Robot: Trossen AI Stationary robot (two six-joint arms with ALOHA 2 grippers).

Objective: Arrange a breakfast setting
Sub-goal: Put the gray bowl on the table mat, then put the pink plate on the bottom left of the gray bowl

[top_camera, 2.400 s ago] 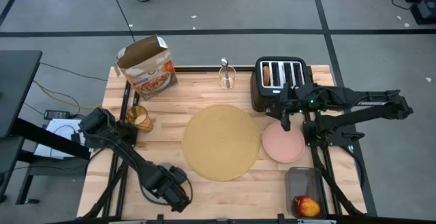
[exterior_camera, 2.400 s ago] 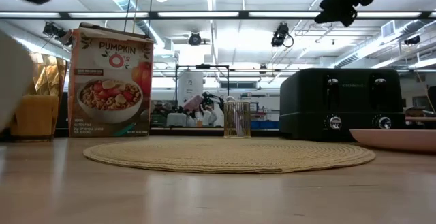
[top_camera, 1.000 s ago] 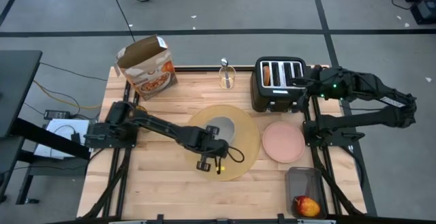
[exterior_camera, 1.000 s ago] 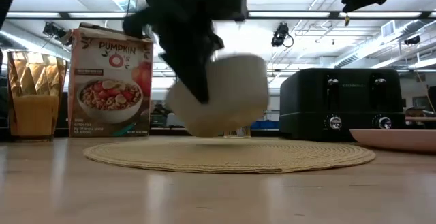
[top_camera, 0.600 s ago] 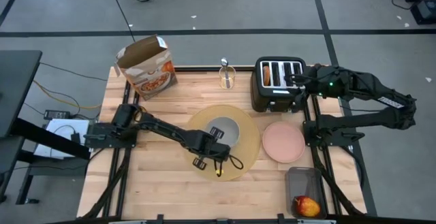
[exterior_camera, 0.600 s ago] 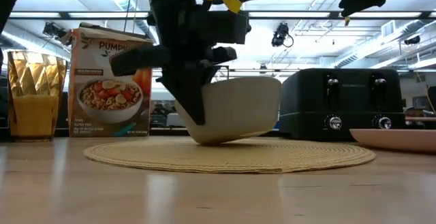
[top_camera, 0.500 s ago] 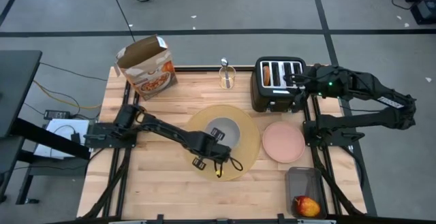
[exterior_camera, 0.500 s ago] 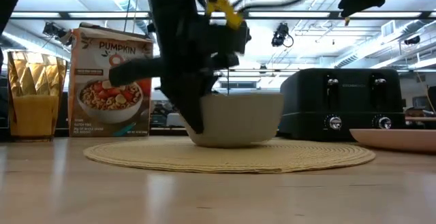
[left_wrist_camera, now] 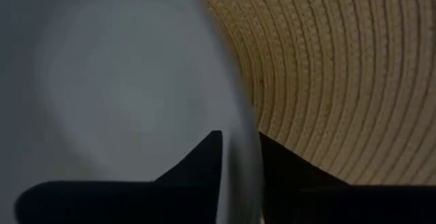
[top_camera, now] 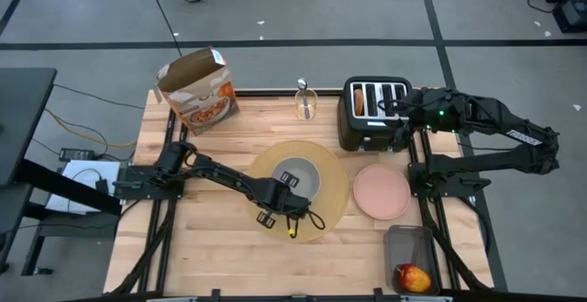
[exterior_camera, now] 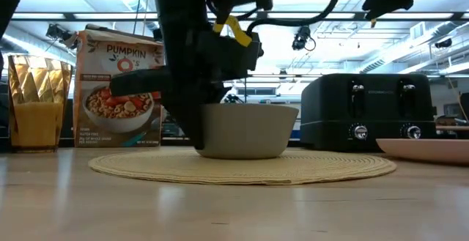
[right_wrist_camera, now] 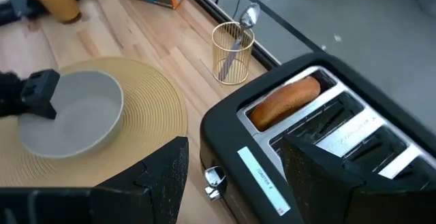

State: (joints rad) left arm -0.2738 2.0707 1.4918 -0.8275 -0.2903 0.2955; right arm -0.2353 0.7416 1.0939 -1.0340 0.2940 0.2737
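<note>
The grey bowl stands level on its base on the round tan placemat. My left gripper points steeply down at the bowl's near-left rim, one finger inside the bowl and one outside. My right gripper hangs open above the black toaster, where the toast slice stands in a slot. The pink plate lies right of the mat. The apple sits in a tray, the tumbler at the left, and the spoon in a wire cup. My left gripper has the bowl's rim between its two fingers, which come from above. Whether either finger touches the rim I cannot tell. The bowl rests on the placemat.
The orange cereal box stands at the far left corner. A dark tray sits at the near right corner. Bare wood lies near and left of the mat.
My left gripper has come down and rolled with the bowl. The bowl hung tilted and clear of the placemat a second ago; it now sits level on its base on the mat.
</note>
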